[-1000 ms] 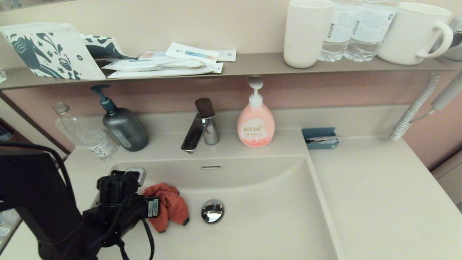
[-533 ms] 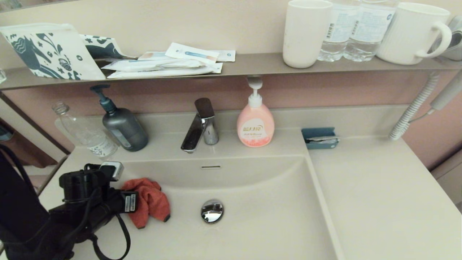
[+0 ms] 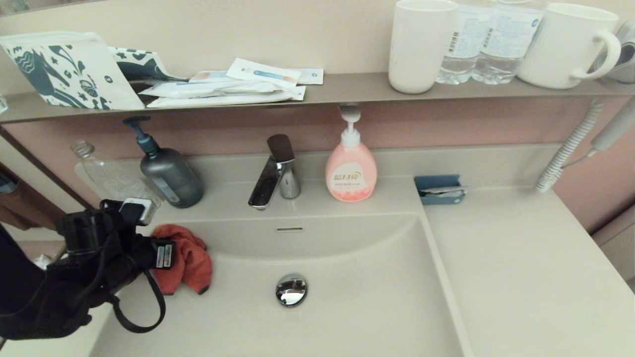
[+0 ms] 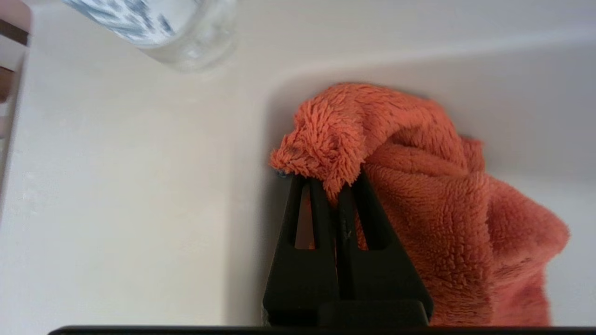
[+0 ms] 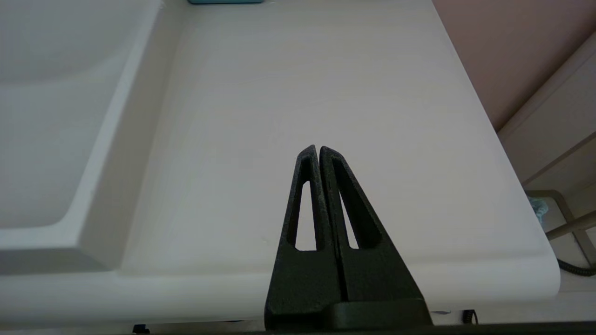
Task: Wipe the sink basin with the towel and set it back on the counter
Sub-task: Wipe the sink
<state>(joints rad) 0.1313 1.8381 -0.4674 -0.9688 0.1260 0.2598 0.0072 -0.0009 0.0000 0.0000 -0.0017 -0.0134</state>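
The orange-red towel (image 3: 186,258) hangs bunched against the far left corner of the beige sink basin (image 3: 357,302), near the rim. My left gripper (image 4: 331,179) is shut on a fold of the towel (image 4: 419,186), its tips buried in the fuzzy cloth. In the head view the left gripper (image 3: 171,250) sits at the basin's left wall, its fingers hidden behind the wrist. The chrome drain plug (image 3: 291,289) lies apart to the right. My right gripper (image 5: 318,150) is shut with nothing in it, parked over the front of the counter (image 5: 307,93), out of the head view.
A clear bottle (image 3: 116,181) and a grey pump bottle (image 3: 168,173) stand just behind the left wrist. The tap (image 3: 273,173), pink soap bottle (image 3: 351,171) and a blue holder (image 3: 440,189) line the back ledge. The counter (image 3: 526,277) spreads right of the basin.
My left gripper has dragged the towel across the basin floor, left and toward the back, away from the drain plug and up to the far left corner.
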